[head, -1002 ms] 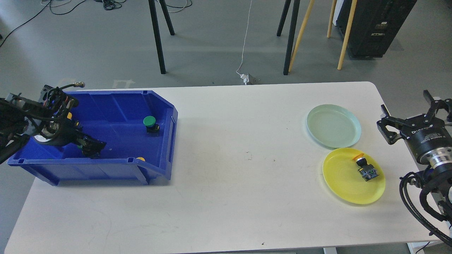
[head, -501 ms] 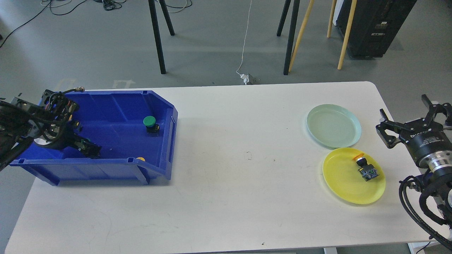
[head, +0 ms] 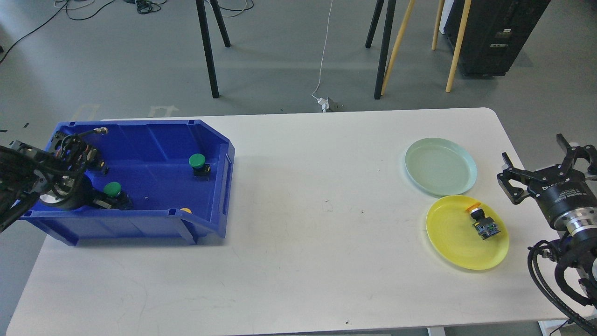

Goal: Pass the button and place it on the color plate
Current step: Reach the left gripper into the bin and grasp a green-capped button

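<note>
Inside the blue plastic bin [head: 154, 140], the left gripper [head: 112, 201] has lowered, uncovering a green-capped push button [head: 112, 189] at its tips, grasp indeterminate; right gripper [head: 536, 179] waits open, empty.

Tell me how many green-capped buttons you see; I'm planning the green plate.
2, both in the blue bin: one near its right wall, one at the left by the left gripper. Others may be hidden.

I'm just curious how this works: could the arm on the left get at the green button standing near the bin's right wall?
Probably yes. The left gripper is already inside the open-topped blue bin, and nothing stands between it and that green button.
</note>
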Controlling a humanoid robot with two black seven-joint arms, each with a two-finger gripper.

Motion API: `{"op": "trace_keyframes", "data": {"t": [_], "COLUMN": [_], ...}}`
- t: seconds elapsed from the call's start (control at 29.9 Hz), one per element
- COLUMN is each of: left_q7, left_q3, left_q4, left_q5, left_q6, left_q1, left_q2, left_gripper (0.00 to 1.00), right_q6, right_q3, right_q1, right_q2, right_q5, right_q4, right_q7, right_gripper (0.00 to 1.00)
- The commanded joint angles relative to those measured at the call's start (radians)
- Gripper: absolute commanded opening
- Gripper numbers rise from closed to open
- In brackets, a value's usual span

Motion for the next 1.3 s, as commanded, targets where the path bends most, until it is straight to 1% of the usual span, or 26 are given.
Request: {"op": "trace_keyframes", "data": {"t": [0.0,0.03,0.07,0.1,0.13,0.27,0.37,0.57,0.77,0.93,1.27], "left_q7": [0.0,0.0,0.0,0.0,0.0,0.0,0.0,0.0,0.0,0.0,0.0], "left_q3": [0.0,0.0,0.0,-0.002,-0.002,-0.002,-0.002,-0.008,-0.011,-0.014,-0.014], "left_q4": [0.001,0.0,0.0,0.0,0.0,0.0,0.0,0.001,0.005,0.063,0.089], "left_q5": [-0.001,-0.002,-0.004,-0.011,-0.019,-0.062,-0.077,-0.08,-0.083,-0.116,-0.137], "left_q6": [0.0,0.0,0.0,0.0,0.0,0.0,0.0,0.0,0.0,0.0,0.033], "left_q1": [-0.003,-0.005,-0.008,-0.009,-0.011,-0.013,-0.013,-0.013,-0.011,-0.016,-0.02], "left_q2": [-0.003,-0.004,-0.004,-0.007,-0.007,-0.007,-0.007,-0.012,-0.027,-0.064,-0.07], "left_gripper": [0.16,0.25,0.37,0.54,0.64,0.8,0.87,0.91,0.92,0.92,0.91], "right_q6": [0.003,0.003,0.003,0.003,0.003,0.003,0.003,0.003,0.003,0.003,0.003], "right_q3": [0.002,0.002,0.002,0.002,0.002,0.002,0.002,0.002,0.003,0.003,0.002], "right_q1": [-0.005,-0.007,-0.007,-0.008,-0.011,-0.013,-0.013,-0.02,-0.033,-0.034,-0.034], "right_q2": [0.002,0.0,0.0,0.002,0.0,0.0,0.0,0.0,0.0,0.0,0.0], "right_q5": [0.0,0.0,0.0,0.0,0.0,0.0,0.0,0.0,0.0,0.0,0.0], "right_q4": [0.003,0.003,0.001,0.001,0.003,0.001,0.001,0.003,0.004,0.006,0.006], "right_q7": [0.0,0.0,0.0,0.0,0.0,0.0,0.0,0.0,0.0,0.0,0.0], "right_gripper": [1.0,1.0,1.0,1.0,1.0,1.0,1.0,1.0,1.0,1.0,1.0]}}
